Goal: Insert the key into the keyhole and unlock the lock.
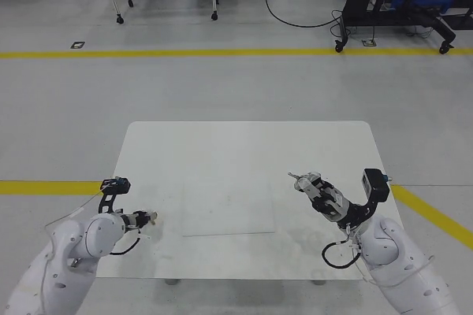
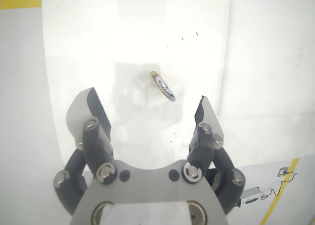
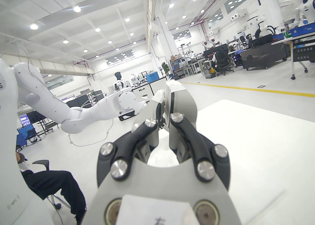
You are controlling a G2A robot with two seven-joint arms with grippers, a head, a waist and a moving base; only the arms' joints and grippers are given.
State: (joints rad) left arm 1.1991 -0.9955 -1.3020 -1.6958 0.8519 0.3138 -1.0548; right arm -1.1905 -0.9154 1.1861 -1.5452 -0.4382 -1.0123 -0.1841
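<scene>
A small brass-and-silver metal piece (image 2: 163,86), seen edge-on, lies on the white table (image 2: 123,26); it looks like the lock. My left gripper (image 2: 147,95) hangs open just short of it, one finger on either side, touching nothing. From above, this left gripper (image 1: 150,215) is near the table's left front edge. My right gripper (image 1: 298,179) is raised over the right half of the table (image 1: 236,150). Its fingers (image 3: 177,102) are pressed together, and a small thin piece that seems to be the key (image 1: 292,175) sticks out past the tip.
Yellow floor lines (image 1: 221,53) run behind the table and on both sides of it. Wheeled carts (image 1: 394,24) stand far back on the floor. The left arm (image 3: 98,110) stretches across the room in the right wrist view.
</scene>
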